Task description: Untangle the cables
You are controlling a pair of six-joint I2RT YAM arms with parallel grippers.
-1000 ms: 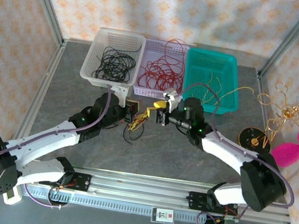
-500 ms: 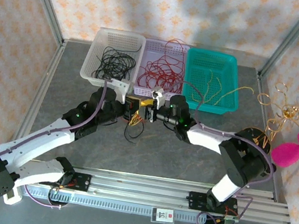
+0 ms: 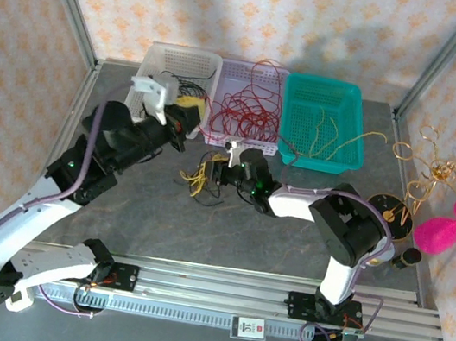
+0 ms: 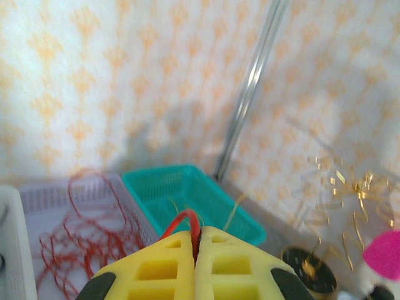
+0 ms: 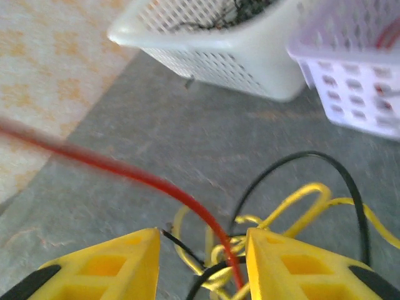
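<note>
ROBOT ARMS AT WORK ON A KNOT: A small knot of thin red, yellow and black cables lies on the grey table. It sits just in front of a white mesh basket, a lilac mesh basket and a teal mesh basket. The left gripper, held high near the white basket's front edge, has its yellow fingers pressed fully together on one red wire. In the right wrist view that wire runs in a slack curve, slanting down into the knot. The right gripper sits low at the knot, its fingers partly apart on either side of the bundle and clamped on nothing that can be made out. The wires look light, limp and smooth-skinned, so they would likely slip through a loose pinch, and pulling one strand may drag the whole knot along. The sound hold appears to be on the crossed strands at the knot's centre, pinning them while the red wire draws free.
</note>
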